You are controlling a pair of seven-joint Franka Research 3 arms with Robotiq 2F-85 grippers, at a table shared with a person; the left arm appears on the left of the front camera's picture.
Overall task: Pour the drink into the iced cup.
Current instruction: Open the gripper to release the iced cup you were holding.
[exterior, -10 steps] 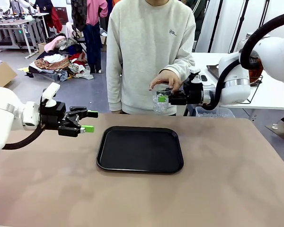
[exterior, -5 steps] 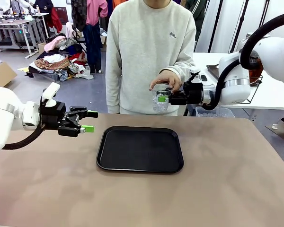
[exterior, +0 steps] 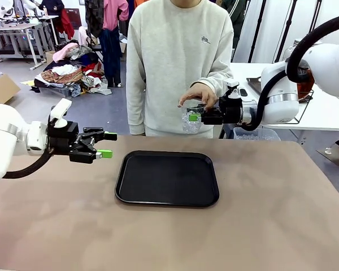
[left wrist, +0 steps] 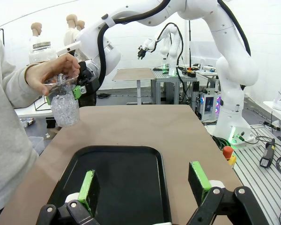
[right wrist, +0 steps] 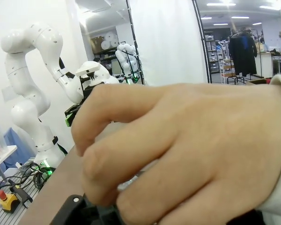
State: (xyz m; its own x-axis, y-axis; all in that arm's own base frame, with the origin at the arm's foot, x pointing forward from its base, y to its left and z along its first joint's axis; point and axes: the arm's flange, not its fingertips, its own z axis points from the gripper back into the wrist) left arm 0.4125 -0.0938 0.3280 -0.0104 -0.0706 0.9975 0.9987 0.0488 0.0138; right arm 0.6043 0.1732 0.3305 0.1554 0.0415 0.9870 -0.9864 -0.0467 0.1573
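The iced cup [exterior: 191, 124], a clear plastic cup packed with ice, hangs above the table's far edge. My right gripper [exterior: 195, 117] is shut on its side, green pad against it. A person's hand [exterior: 198, 93] rests over the cup's top; this hand [right wrist: 178, 150] covers most of the right wrist view. The left wrist view has the cup [left wrist: 65, 108] at far left under that hand. The drink shows as a brown patch in a glass jar [exterior: 306, 89] behind my right arm. My left gripper [exterior: 105, 144] hovers open left of the black tray [exterior: 130, 192], fingers [left wrist: 89, 183] wide apart.
The person stands at the far side, behind the tray. A clear bin of ice [exterior: 257, 134] sits just beyond the table's far edge, under my right arm. A white side table [exterior: 327, 113] lies behind at the right. The brown tabletop [exterior: 260, 226] is bare around the tray.
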